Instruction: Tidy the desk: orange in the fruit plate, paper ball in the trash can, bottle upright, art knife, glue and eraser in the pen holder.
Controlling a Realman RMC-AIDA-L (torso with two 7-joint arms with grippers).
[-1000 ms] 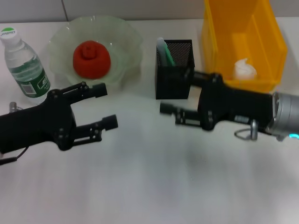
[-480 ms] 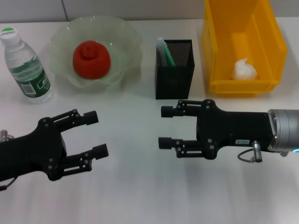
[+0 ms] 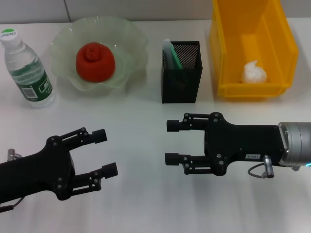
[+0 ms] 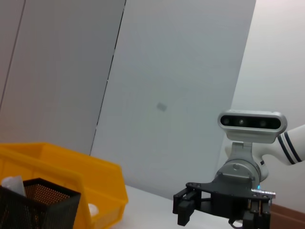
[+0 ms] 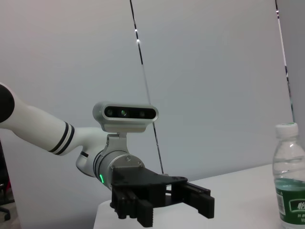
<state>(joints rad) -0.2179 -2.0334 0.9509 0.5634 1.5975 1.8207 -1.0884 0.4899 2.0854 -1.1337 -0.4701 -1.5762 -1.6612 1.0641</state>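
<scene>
- Black and well above the white desk (image 3: 155, 204), the left gripper (image 3: 108, 151) is the closest thing, near the front edge on the left side. Its arm comes in from the left edge and lies almost flat. Its two fingers (image 3: 99, 134) point toward the middle of the desk, spread wide, and hold nothing.
- The right gripper (image 3: 172, 142) is black too and sits a little farther back, on the right side. Its arm reaches in from the right edge and lies flat. Its fingers (image 3: 174, 125) point to the left, spread wide with nothing between them.
- The two grippers face each other with bare desk between them. Each wrist view shows the other gripper.
- Behind the grippers, in the middle, stands the black mesh pen holder (image 3: 181, 72). A pale green stick (image 3: 171, 54) pokes out of its top. What else is inside, I cannot tell.
- By the left edge, the water bottle (image 3: 27, 71) stands upright with its cap on.
- Toward the back edge, left of the pen holder, is the pale green fruit plate (image 3: 98, 52). The orange (image 3: 95, 61) sits in its middle.
- At the back right corner is the yellow trash can (image 3: 252, 46). The white paper ball (image 3: 254, 72) lies inside it, against its front wall.
</scene>
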